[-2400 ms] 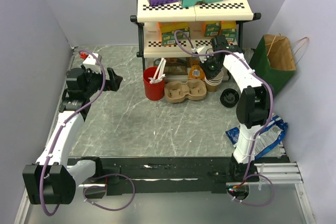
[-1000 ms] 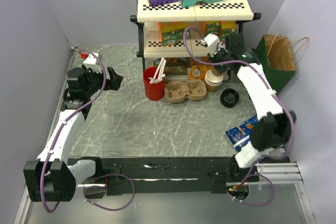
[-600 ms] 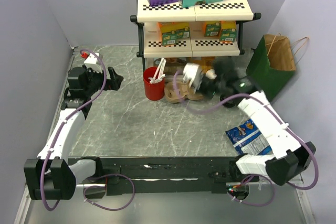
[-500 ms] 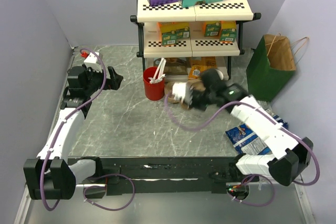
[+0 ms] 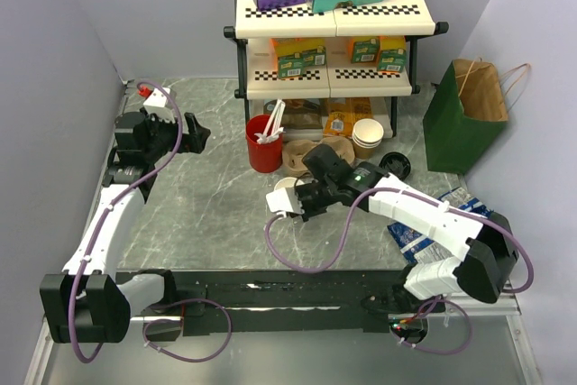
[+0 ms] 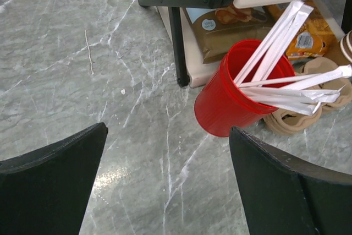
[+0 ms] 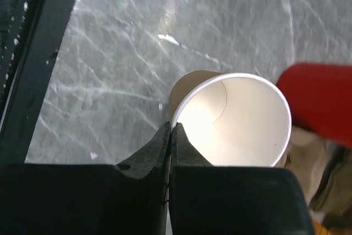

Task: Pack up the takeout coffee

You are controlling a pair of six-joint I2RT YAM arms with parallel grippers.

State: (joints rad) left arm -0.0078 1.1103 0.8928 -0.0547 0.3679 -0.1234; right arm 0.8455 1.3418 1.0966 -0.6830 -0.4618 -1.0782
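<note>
No cup with a black lid is in view. My right gripper is shut on the rim of a lidless brown paper cup, white inside and empty. In the top view that cup is held over the table in front of the cardboard cup carrier, with the right gripper beside it. A loose round black lid lies on the table at the right. My left gripper is open and empty at the left, its fingers wide apart above bare table.
A red cup of stirrers stands left of the carrier and also shows in the left wrist view. A stack of pale cups stands by the shelf rack. A green paper bag stands at the right, with a blue snack bag in front of it.
My right arm has swung from the cup stack by the shelf down and left across the carrier, carrying one cup out over the table. The left arm has not moved.
</note>
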